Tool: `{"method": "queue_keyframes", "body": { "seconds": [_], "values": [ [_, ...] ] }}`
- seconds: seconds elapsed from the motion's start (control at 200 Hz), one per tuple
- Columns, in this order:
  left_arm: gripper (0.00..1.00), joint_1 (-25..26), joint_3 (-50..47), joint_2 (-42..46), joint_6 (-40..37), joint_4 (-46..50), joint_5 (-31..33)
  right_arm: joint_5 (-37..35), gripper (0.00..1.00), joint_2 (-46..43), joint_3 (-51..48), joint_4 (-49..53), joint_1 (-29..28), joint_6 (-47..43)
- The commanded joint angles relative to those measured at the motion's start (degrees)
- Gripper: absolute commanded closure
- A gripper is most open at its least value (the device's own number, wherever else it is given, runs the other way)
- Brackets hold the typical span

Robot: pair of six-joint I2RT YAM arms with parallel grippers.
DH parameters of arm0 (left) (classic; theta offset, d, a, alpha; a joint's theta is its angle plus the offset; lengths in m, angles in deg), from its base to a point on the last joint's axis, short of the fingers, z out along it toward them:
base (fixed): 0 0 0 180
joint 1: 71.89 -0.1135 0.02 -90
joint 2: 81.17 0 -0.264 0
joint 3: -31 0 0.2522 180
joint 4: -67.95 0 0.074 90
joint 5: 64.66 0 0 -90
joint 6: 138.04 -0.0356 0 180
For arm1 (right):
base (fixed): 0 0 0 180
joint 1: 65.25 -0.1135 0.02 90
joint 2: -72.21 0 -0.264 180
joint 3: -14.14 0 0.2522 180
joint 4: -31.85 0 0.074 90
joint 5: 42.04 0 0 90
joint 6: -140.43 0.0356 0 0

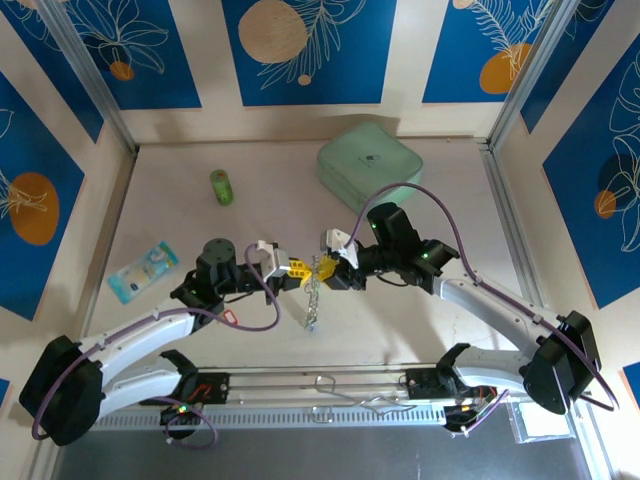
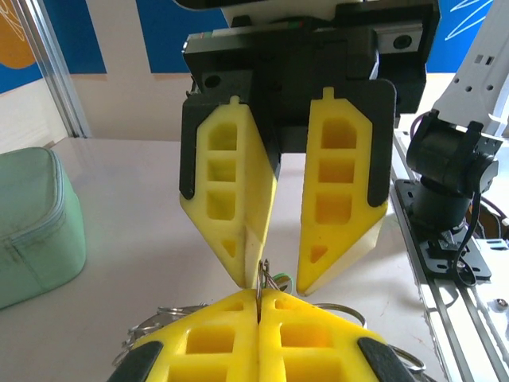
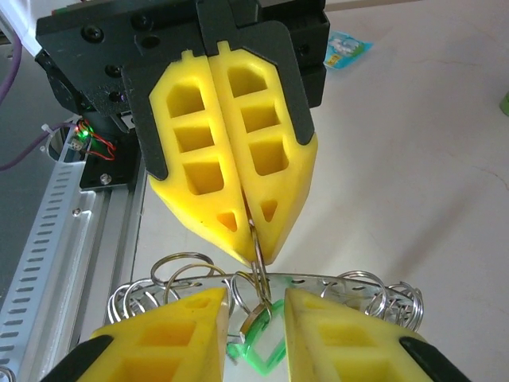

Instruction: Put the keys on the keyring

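The keyring [image 1: 312,303] hangs in mid-air between the two arms; in the right wrist view it is a silvery band [image 3: 334,280] with holes and several small split rings. My left gripper [image 1: 297,268] [image 2: 260,294] is shut on one small ring [image 3: 257,243] of the keyring. From that ring hangs a key with a pale green tag [image 3: 256,350]. My right gripper [image 1: 327,268] [image 3: 254,298] faces the left one, open, its fingers on either side of the green-tagged key without touching it. A key with a red tag [image 1: 231,316] lies on the table by the left arm.
A pale green box [image 1: 370,165] stands at the back of the table and a green cylinder [image 1: 221,186] to its left. A blue packet [image 1: 143,270] lies at the left. A slotted metal rail [image 1: 320,400] runs along the near edge.
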Motion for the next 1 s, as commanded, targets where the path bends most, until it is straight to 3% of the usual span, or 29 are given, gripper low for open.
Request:
{"method": "queue_keyframes", "body": {
  "seconds": [0.0,0.265,0.395,0.435,0.51,0.61,0.765,0.915,0.995],
  "values": [
    [1.00,0.47,-0.20,-0.26,1.43,-5.33,-1.65,1.86,0.75,-1.27,-0.57,-1.85,-0.40,0.86],
    [1.00,0.43,-0.40,-0.29,1.88,-5.98,-2.24,3.07,0.84,-0.53,0.05,-2.88,-0.56,0.94],
    [1.00,0.39,-0.35,-0.44,1.75,-5.95,-2.08,3.79,1.00,0.07,0.91,-2.53,-0.66,0.17],
    [1.00,0.46,-0.19,-0.37,1.39,-5.09,-1.45,3.69,1.00,0.21,1.34,-1.68,-0.74,-0.38],
    [0.92,0.42,0.79,0.13,-0.79,-0.73,-0.04,2.46,1.00,0.59,2.69,1.22,-1.13,-2.33],
    [0.89,0.54,3.12,1.02,-5.53,8.17,0.83,0.53,1.00,1.30,5.52,7.23,-1.77,-6.04],
    [0.89,1.20,8.55,0.58,-13.66,23.50,4.00,-1.92,1.00,3.81,10.97,16.25,-3.21,-11.09],
    [0.89,1.86,10.61,0.07,-15.53,26.31,3.87,-3.07,1.00,6.22,14.83,20.71,-5.02,-13.02],
    [0.98,2.08,11.81,-0.28,-17.06,28.82,3.70,-3.07,1.00,6.46,15.68,20.76,-5.37,-13.01]
  ]
}}
